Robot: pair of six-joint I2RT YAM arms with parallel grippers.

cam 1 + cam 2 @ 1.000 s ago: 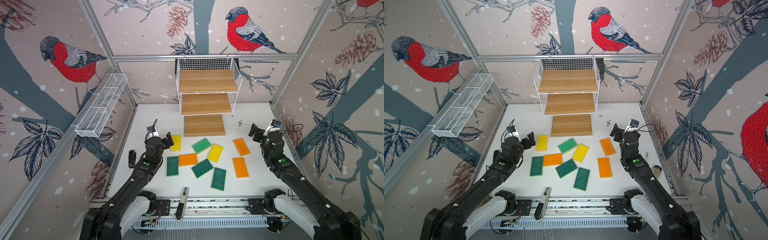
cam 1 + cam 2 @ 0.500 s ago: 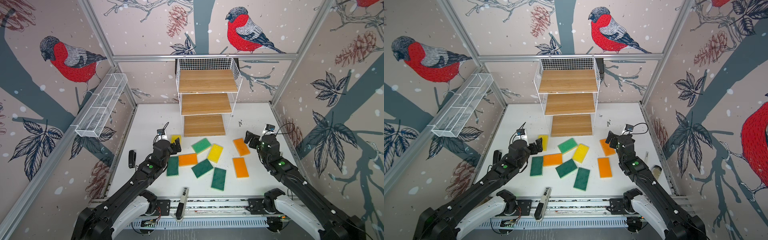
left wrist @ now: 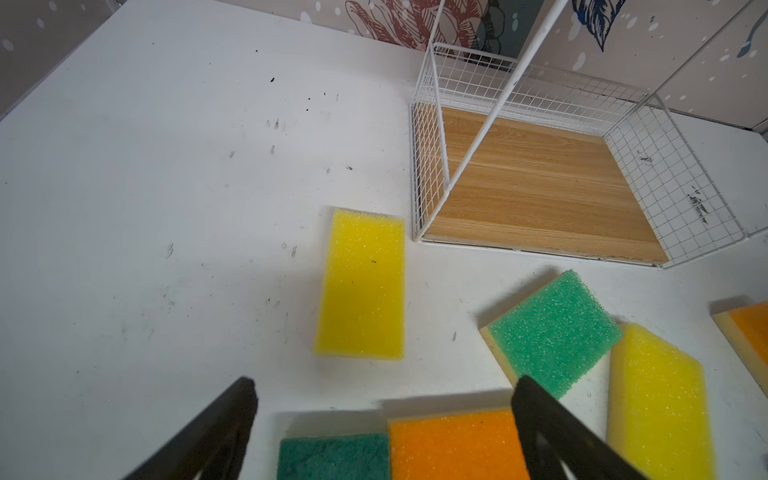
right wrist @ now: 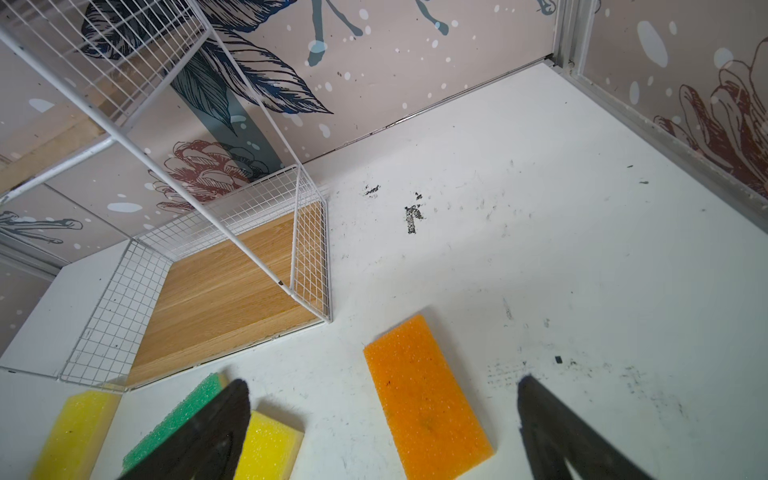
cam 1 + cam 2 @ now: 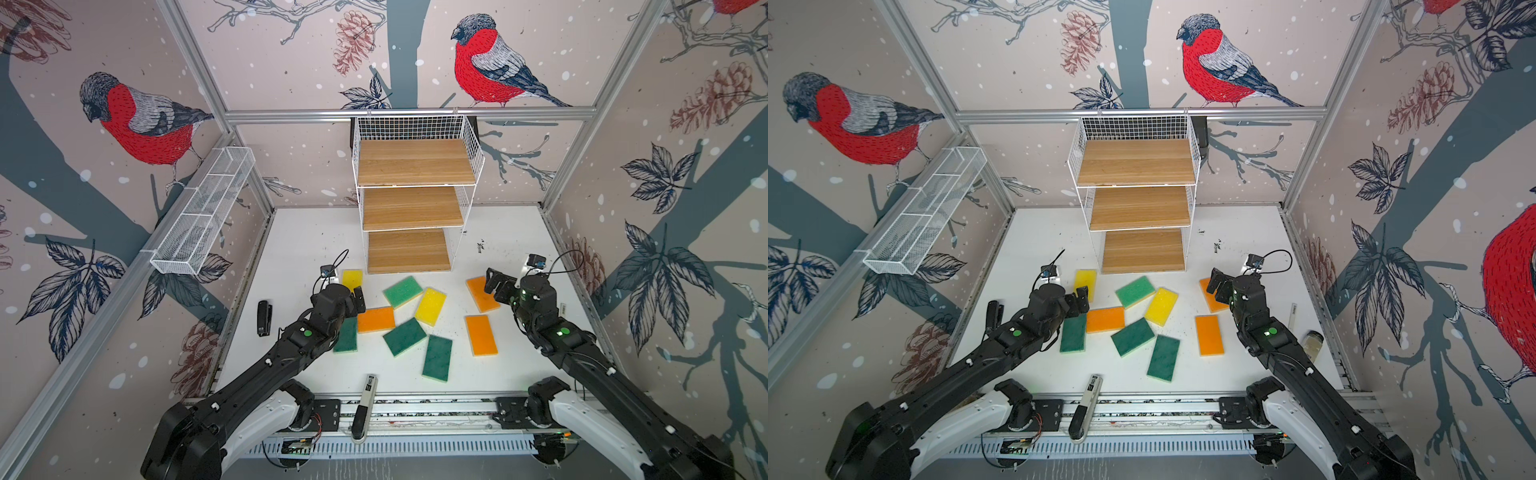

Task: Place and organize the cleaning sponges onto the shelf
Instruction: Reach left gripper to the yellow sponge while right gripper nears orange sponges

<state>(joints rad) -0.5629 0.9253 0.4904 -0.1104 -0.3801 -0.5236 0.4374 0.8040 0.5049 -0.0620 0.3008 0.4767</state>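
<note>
Left gripper has dipped to yellow sponge, 8 o'clock of shelf, wide, empty | right gripper has dipped over orange sponge, 4 o'clock, wide, empty | shelf bare | step looks like first pick | next: drop, squeeze, lift

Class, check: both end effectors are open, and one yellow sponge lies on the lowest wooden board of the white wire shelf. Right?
One slip: the lowest wooden board of the white wire-grid shelf is bare in both top views; the two flat rectangular yellow sponges lie on the white table. The left end effector and right end effector are open.
</note>
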